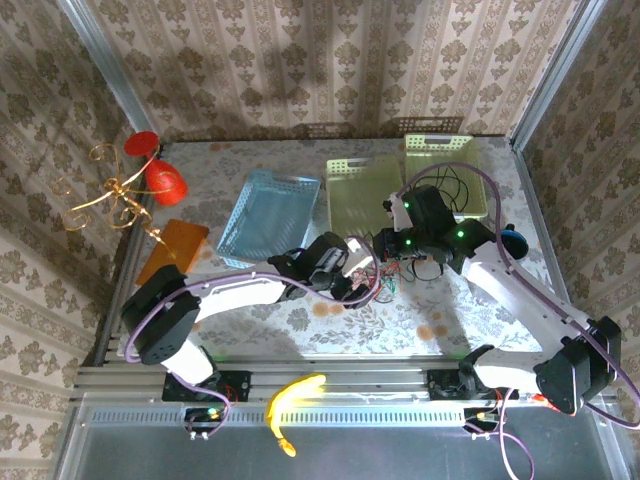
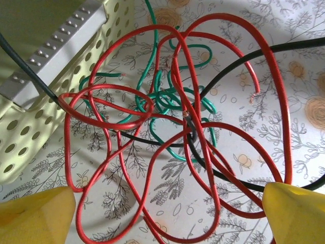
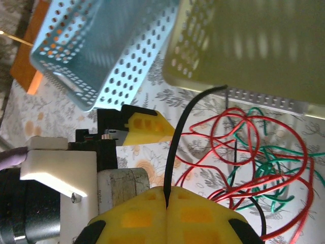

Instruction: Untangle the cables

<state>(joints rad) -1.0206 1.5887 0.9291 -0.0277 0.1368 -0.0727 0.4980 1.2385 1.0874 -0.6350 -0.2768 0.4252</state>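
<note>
The cable tangle lies mid-frame on the tabletop [image 2: 304, 51], beside the yellow basket [image 2: 30, 132]. The right fingers [image 3: 203, 213] pinch the black cable [image 3: 170, 152]. The left fingers [image 2: 35, 218] stand wide apart, holding nothing, before the red cable [image 2: 284, 117] and green cable [image 2: 161, 99].

Cables, four: red cable [image 2: 223, 15], one; green cable [image 2: 151, 20], one; black cables [image 2: 28, 66], two.
Perforated baskets, three: blue basket [image 1: 268, 215], one; yellow-green, two, namely middle basket [image 1: 350, 165] and right basket [image 1: 436, 141].
Orange flat board [image 1: 172, 248], one.
Gilt wire stand [image 1: 105, 195], one.
Yellow curved object [image 1: 295, 392], one.
Robot arms, two: left arm [image 1: 240, 292], right arm [image 1: 520, 285].
</note>
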